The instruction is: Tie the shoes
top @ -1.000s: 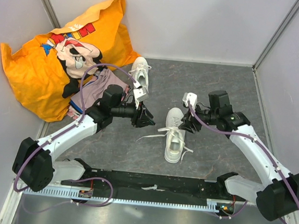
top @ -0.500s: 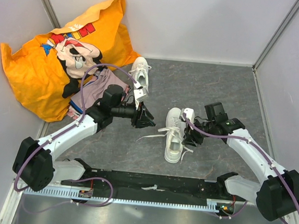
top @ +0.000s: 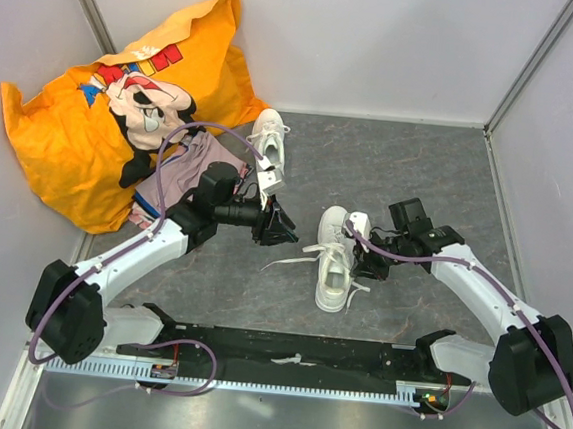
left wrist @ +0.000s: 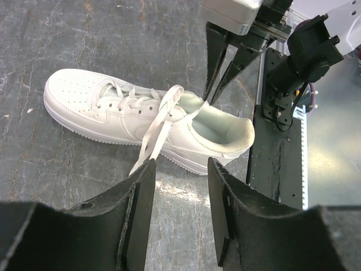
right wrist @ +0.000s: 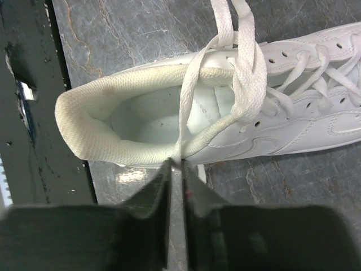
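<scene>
One white sneaker [top: 335, 261] lies in the middle of the grey floor, toe pointing away, with its laces loose. It also shows in the left wrist view [left wrist: 141, 121] and the right wrist view [right wrist: 225, 124]. A lace [right wrist: 189, 107] runs across the opening and over the collar. My right gripper [top: 364, 267] sits at the shoe's right side, and its jaws [right wrist: 177, 166] are pinched nearly together on that lace. My left gripper [top: 283, 229] hovers left of the shoe, open and empty [left wrist: 180, 169]. The second sneaker [top: 269, 141] lies farther back.
An orange cartoon-print cushion [top: 94, 117] fills the back left corner. A pinkish-purple folded garment [top: 192, 166] lies beside it under the left arm. Grey walls close in on three sides. A black rail [top: 285, 350] runs along the near edge.
My right gripper moved from beside the shoe's toe down to its right side by the collar and closed in on the lace. The left arm has stayed put.
</scene>
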